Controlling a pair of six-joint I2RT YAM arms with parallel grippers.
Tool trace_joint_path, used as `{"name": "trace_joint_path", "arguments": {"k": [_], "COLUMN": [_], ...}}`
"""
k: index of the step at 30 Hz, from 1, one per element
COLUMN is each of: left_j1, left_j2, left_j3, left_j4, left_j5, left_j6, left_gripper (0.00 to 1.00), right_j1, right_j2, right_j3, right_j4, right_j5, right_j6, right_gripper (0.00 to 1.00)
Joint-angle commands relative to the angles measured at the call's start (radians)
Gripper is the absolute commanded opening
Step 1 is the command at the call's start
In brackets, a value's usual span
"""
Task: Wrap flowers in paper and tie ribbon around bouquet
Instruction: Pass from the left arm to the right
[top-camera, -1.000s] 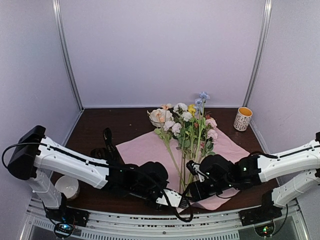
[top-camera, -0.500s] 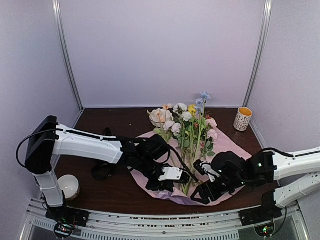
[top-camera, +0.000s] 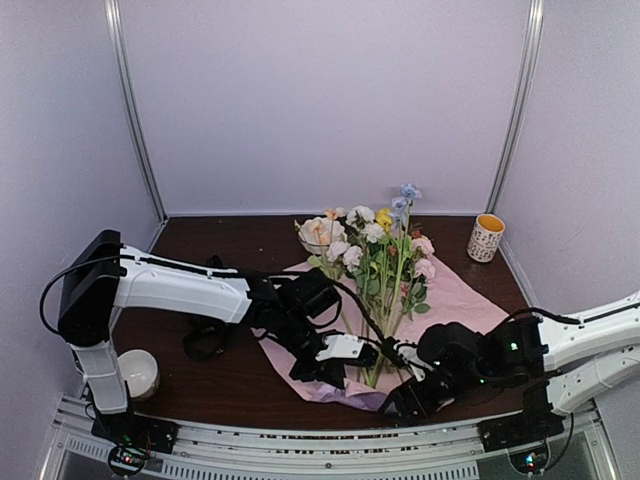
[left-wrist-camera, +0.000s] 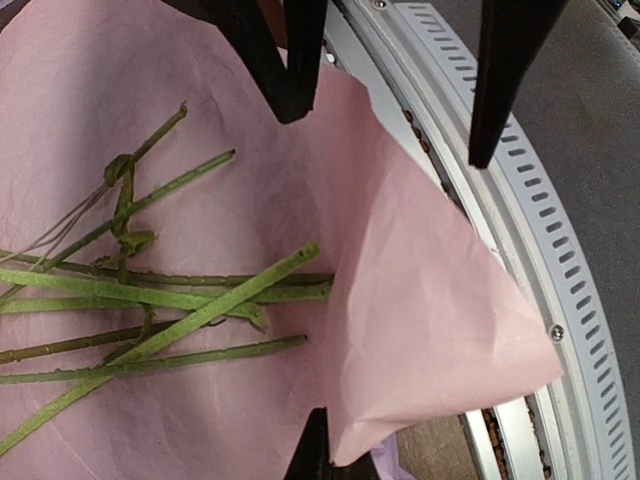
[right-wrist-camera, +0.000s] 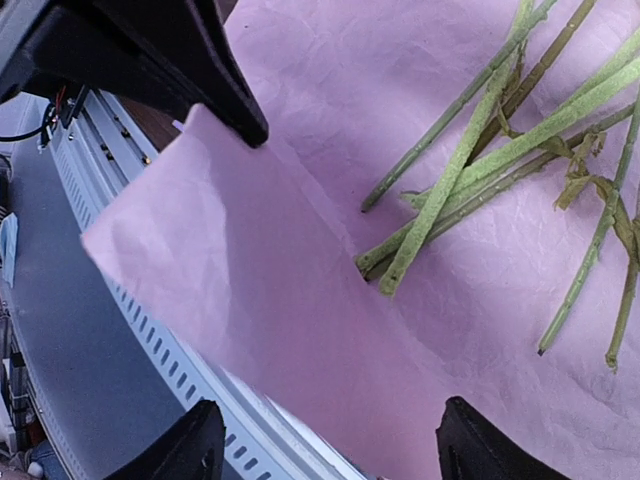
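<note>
Left fingers (left-wrist-camera: 312, 452) clamp the paper (left-wrist-camera: 420, 300); right fingers (right-wrist-camera: 482, 448) stand wide apart over it.

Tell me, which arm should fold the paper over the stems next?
Left, probably. The left gripper is shut on the paper, raising its near flap beside the flowers; the right gripper is open, holding nothing.

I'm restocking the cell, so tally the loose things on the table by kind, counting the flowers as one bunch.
Flower bunch: 1
Paper sheet: 1
Black ribbon: 1
Mug: 1
White bowl: 1 (a pale round shape among the blooms may be another)
Total: 5
</note>
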Motion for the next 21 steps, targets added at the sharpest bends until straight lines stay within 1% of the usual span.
{"name": "trace_joint_path", "arguments": {"k": [1, 3, 4, 9, 10, 11, 14, 15, 18, 21], "left_j1": [0.008, 0.009, 0.01, 0.012, 0.012, 0.012, 0.011, 0.01, 0.01, 0.01], "left_j2": [0.018, 0.02, 0.02, 0.02, 0.019, 0.015, -0.006, -0.019, -0.084, -0.129], "left_j3": [0.033, 0.032, 0.034, 0.037, 0.038, 0.037, 0.02, 0.009, -0.068, -0.128], "left_j4": [-0.008, -0.008, -0.009, -0.019, -0.02, -0.023, -0.044, -0.058, -0.07, -0.077], "left_j5": [0.035, 0.039, 0.039, 0.03, 0.02, 0.007, -0.035, -0.057, -0.098, -0.139], "left_j6": [-0.005, -0.006, -0.006, -0.013, -0.023, -0.037, -0.073, -0.084, -0.094, -0.089], "left_gripper": [0.0, 0.0, 0.0, 0.0, 0.02, 0.09, 0.34, 0.38, 0.45, 0.48], "right_j1": [0.008, 0.012, 0.012, 0.01, 0.01, 0.009, 0.0, -0.005, -0.036, -0.063], "right_j2": [0.074, 0.096, 0.099, 0.064, 0.056, 0.047, 0.029, 0.024, 0.006, -0.006], "right_j3": [-0.042, -0.065, -0.073, -0.092, -0.097, -0.103, -0.107, -0.107, -0.127, -0.158], "right_j4": [0.116, 0.156, 0.166, 0.158, 0.167, 0.174, 0.166, 0.155, 0.13, 0.148], "right_j5": [0.022, 0.026, 0.037, 0.125, 0.13, 0.132, 0.135, 0.132, 0.103, 0.049], "right_j6": [0.029, 0.055, 0.067, 0.118, 0.126, 0.132, 0.146, 0.152, 0.182, 0.219], "right_gripper": [0.72, 0.65, 0.57, 0.09, 0.02, 0.0, 0.0, 0.0, 0.0, 0.0]}}
